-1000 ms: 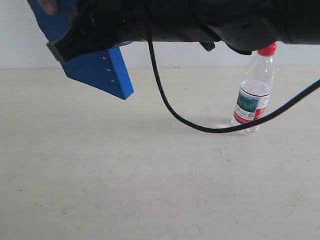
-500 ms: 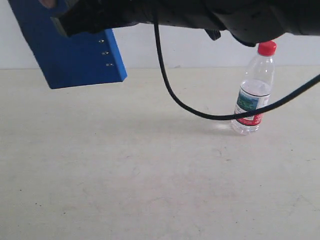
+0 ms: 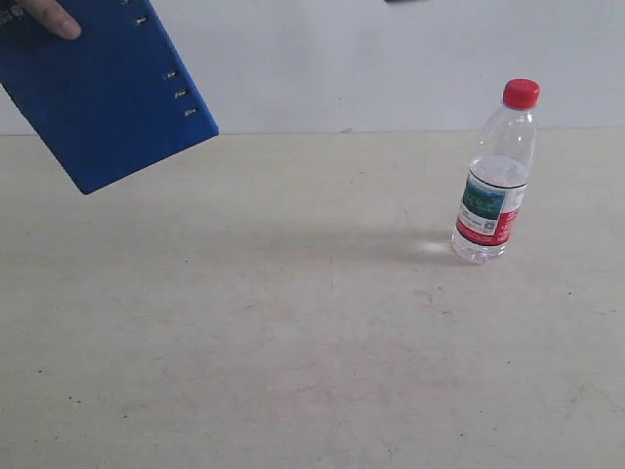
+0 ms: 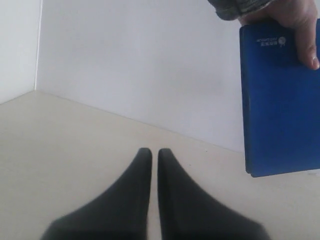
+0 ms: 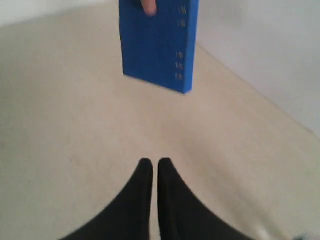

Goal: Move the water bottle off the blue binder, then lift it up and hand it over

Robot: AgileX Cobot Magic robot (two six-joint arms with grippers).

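**Binder in the person's hand, bottle standing alone**

My left gripper [image 4: 150, 154] was pressed together on nothing, only a thin slit showing between its dark fingers. My right gripper [image 5: 151, 164] was the same, pinched to a sliver and empty. The flat, deep-blue ring binder with metal rivets [image 3: 107, 107] hung out ahead of both sets of fingertips. It was tilted and clear of the pale table [image 3: 293, 352], with a person's hand [image 4: 300, 25] pinching it at the logo corner. I judged the handover done.

The small clear plastic water bottle with the red cap [image 3: 493, 176] stood upright on the table, well apart from the binder. The right wrist camera caught only a bit of it, so I could not tell how near it was to either gripper.

That was my main worry. An arm swinging home with the bottle mostly out of sight could clip it, and a bottle that narrow and light would probably tip or roll. The person's grip was on one corner only, so a nudge from my fingertips could twist the binder loose.

The table lay bare in front of both grippers. The white wall [image 3: 342, 59] closed off the far edge, so pulling straight back looked the safest way out.
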